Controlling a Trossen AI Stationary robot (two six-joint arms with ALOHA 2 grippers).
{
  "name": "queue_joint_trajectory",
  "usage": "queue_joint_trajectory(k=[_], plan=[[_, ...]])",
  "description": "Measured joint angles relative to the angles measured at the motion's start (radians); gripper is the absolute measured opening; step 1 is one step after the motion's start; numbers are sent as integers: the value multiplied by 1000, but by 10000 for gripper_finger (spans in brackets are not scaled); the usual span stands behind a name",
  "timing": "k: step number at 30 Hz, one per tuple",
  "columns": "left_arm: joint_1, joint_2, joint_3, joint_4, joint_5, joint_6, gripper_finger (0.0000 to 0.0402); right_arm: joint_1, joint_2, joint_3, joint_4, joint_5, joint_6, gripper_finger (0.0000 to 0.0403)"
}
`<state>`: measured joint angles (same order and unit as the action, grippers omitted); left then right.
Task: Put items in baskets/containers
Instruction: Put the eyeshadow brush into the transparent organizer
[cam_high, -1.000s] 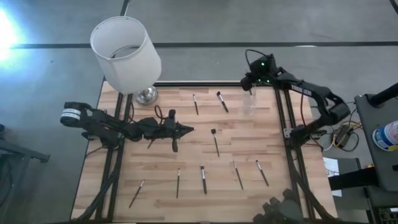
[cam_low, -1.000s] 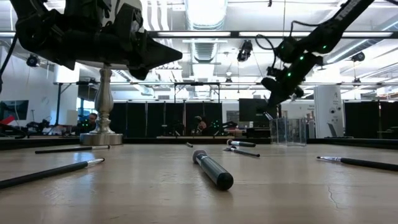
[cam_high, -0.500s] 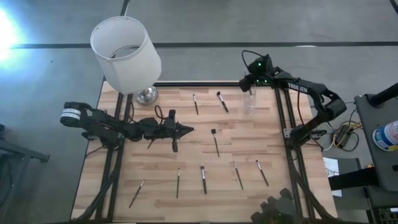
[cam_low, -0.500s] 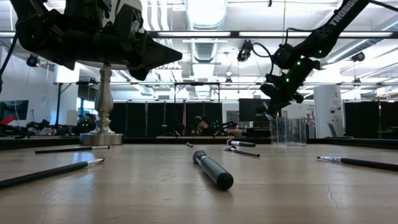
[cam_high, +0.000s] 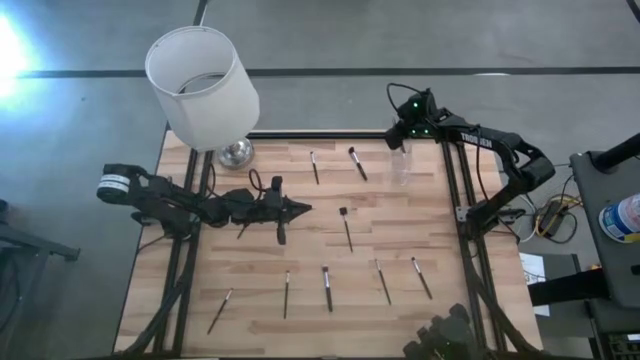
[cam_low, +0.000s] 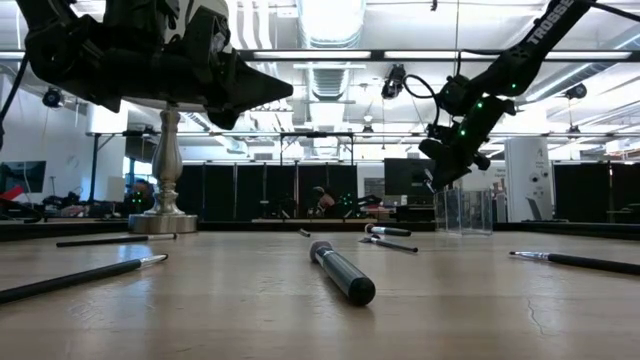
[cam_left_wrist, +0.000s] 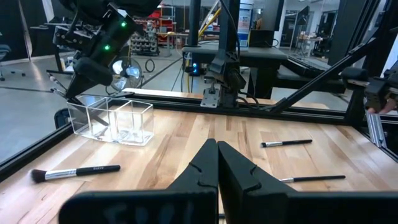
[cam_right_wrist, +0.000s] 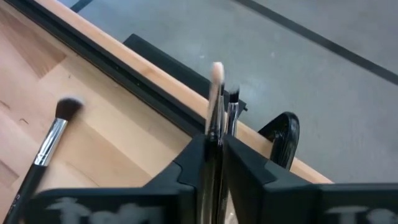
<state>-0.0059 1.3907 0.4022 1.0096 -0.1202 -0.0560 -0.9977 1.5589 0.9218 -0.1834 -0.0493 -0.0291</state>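
Several thin brushes lie flat on the wooden table, among them one (cam_high: 357, 163) at the far middle, one (cam_high: 346, 228) at the centre and one (cam_high: 326, 288) near the front. The clear container (cam_high: 400, 168) (cam_low: 463, 212) stands upright at the far right. My right gripper (cam_high: 398, 143) (cam_right_wrist: 214, 146) hangs just above it, slanting down, shut on a thin brush (cam_right_wrist: 215, 99). A second, darker brush (cam_right_wrist: 232, 102) shows right beside the first. My left gripper (cam_high: 305, 208) (cam_left_wrist: 217, 149) waits shut, level above the table's left middle. My right gripper pinches the brush's thin handle (cam_right_wrist: 212, 127) between its two fingers. The brush runs along the fingers and its pale end (cam_right_wrist: 216, 70) sticks out past the fingertips. It is clear of the table, over the container. Whether the darker brush is also held, I cannot tell.
A big white lampshade (cam_high: 200, 85) on a metal foot (cam_high: 236, 152) stands at the far left corner. A black frame rail (cam_high: 340, 134) edges the far side, and uprights (cam_high: 470, 200) stand at the right. One thick-handled brush (cam_low: 340, 270) lies close to the low camera.
My right gripper has tipped a little further downward over the clear container, with the brush still between its fingers.
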Motion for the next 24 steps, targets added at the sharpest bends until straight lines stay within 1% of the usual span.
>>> queue_joint_trajectory(k=[6, 9, 12, 16, 19, 23, 24], plan=[[0, 0, 0, 0, 0, 0, 0, 0, -1, 0, 0, 4, 11, 103], [0, 0, 0, 0, 0, 0, 0, 0, -12, 0, -10, 5, 23, 112], [0, 0, 0, 0, 0, 0, 0, 0, -45, 11, -51, 7, 27, 113], [0, 0, 0, 0, 0, 0, 0, 5, -123, 17, -131, 8, 15, 94], [0, 0, 0, 0, 0, 0, 0, 29, -205, -2, -178, 8, 2, 65], [0, 0, 0, 0, 0, 0, 0, 110, -335, -70, -195, 8, 22, 18], [0, 2, 0, 0, 0, -2, 0, 141, -370, -94, -194, 13, 31, 14]])
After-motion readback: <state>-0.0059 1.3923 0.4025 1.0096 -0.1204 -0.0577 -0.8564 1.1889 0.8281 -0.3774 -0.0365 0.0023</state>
